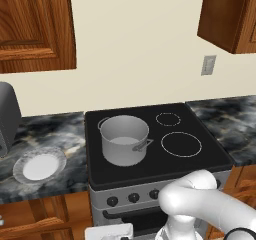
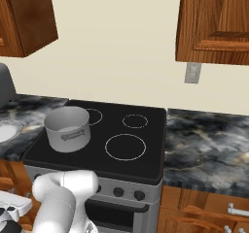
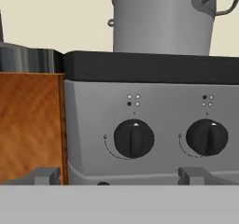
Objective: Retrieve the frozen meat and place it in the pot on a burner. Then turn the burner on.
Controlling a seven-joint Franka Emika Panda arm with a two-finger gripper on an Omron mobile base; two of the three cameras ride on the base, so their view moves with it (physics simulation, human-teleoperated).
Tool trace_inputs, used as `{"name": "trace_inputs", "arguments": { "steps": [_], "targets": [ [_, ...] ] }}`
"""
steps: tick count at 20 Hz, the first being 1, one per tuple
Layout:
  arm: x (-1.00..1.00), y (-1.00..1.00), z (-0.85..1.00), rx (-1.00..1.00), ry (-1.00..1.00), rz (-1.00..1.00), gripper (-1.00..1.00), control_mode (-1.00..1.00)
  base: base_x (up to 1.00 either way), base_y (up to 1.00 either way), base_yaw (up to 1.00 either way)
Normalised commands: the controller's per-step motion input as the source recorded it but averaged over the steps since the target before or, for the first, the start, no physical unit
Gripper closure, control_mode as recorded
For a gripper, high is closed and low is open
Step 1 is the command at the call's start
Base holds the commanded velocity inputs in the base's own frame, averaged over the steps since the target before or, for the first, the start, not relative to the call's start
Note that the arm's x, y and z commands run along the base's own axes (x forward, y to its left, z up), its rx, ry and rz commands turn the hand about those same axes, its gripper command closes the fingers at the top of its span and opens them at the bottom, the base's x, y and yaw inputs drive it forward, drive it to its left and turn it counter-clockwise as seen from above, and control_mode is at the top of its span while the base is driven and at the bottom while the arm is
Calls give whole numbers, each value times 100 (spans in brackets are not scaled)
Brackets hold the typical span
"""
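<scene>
Here the gripper (image 3: 119,175) stands wide open and holds nothing, low before the stove front (image 3: 93,101). Straight ahead are two black knobs (image 3: 134,138). The pot (image 3: 163,20) sits above it on a burner, rim cut off, inside hidden.

The grey pot (image 1: 124,139) stands upright on the front left burner of the black stove (image 1: 150,151), its inside bare. On the dark marble bench (image 1: 45,139) to the left lies a round plate (image 1: 39,165). The white arm (image 1: 200,204) rises at the lower right, before the stove's knobs (image 1: 133,197).
</scene>
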Motion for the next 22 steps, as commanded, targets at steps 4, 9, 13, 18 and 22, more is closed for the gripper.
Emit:
{"name": "trace_inputs", "arguments": {
  "steps": [4, 9, 13, 18, 22],
  "targets": [
    [14, -22, 0, 7, 0, 1, -100, -100, 0, 0, 0],
    [11, -16, -3, 2, -2, 1, -100, -100, 0, 0, 0],
    [10, 0, -1, 0, -5, 3, -100, -100, 0, 0, 0],
    [10, 0, -1, 0, -5, 2, -100, -100, 0, 0, 0],
    [8, 0, -10, 0, -4, 2, -100, -100, 0, 0, 0]
  ]
}}
